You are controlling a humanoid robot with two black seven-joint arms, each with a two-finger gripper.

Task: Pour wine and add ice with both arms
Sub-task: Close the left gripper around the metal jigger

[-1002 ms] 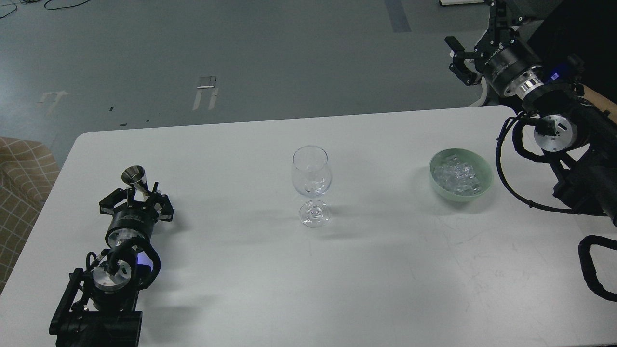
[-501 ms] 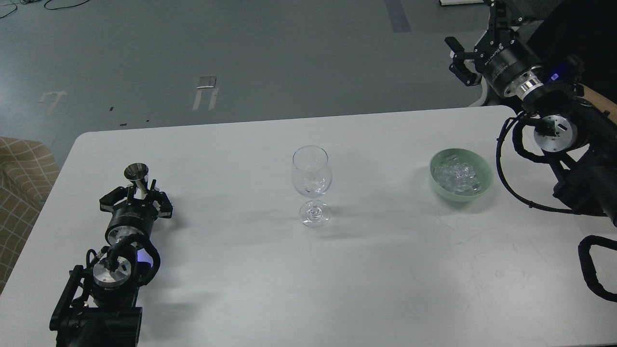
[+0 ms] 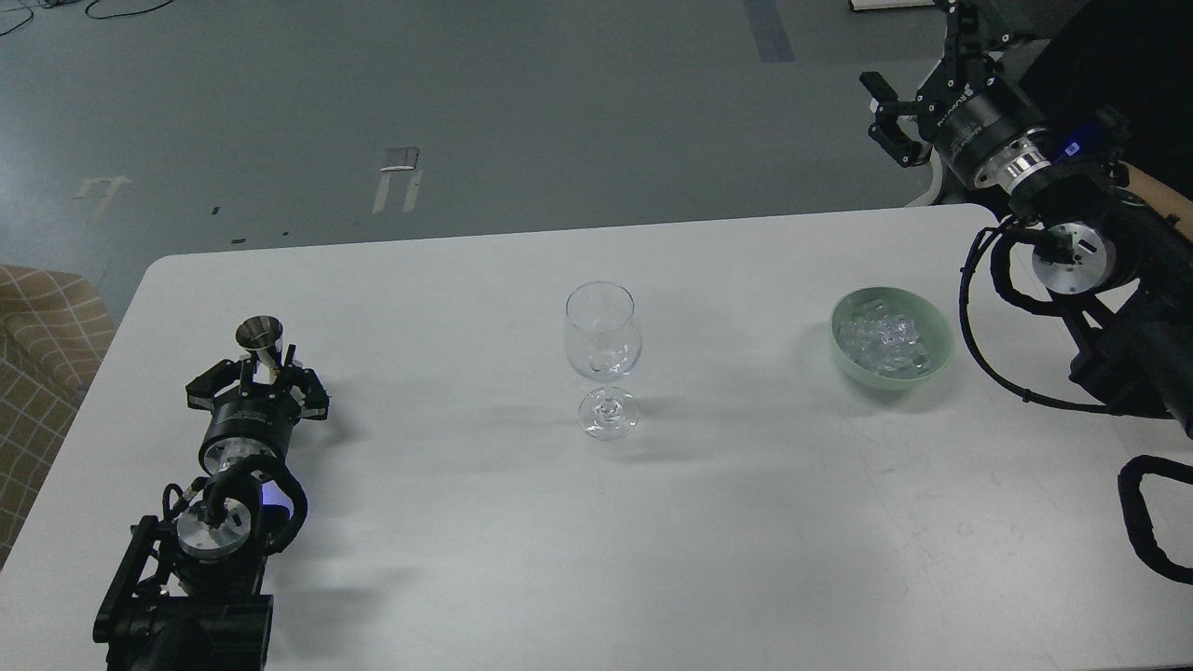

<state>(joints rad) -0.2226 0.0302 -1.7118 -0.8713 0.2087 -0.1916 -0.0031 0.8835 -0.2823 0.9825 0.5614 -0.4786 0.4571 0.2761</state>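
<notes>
A clear stemmed glass (image 3: 603,347) stands upright at the table's middle; I cannot make out any wine in it. A pale green bowl (image 3: 939,328) to its right holds several clear ice chunks (image 3: 882,337). My left gripper (image 3: 261,369) rests low at the table's left, shut on the stem of a small metal measuring cup (image 3: 259,334) that stands upright with its mouth up. What the cup holds is hidden. My right gripper (image 3: 918,89) is open and empty, raised beyond the table's far right corner, well above and behind the bowl.
The white table (image 3: 522,540) has its far edge just behind the glass and a rounded left corner. A checked sofa arm (image 3: 42,345) sits off the table's left edge. Black cables (image 3: 974,317) loop from my right arm beside the bowl.
My left gripper and the metal cup have shifted slightly left and away. My right gripper has not moved. The glass and bowl have not moved.
</notes>
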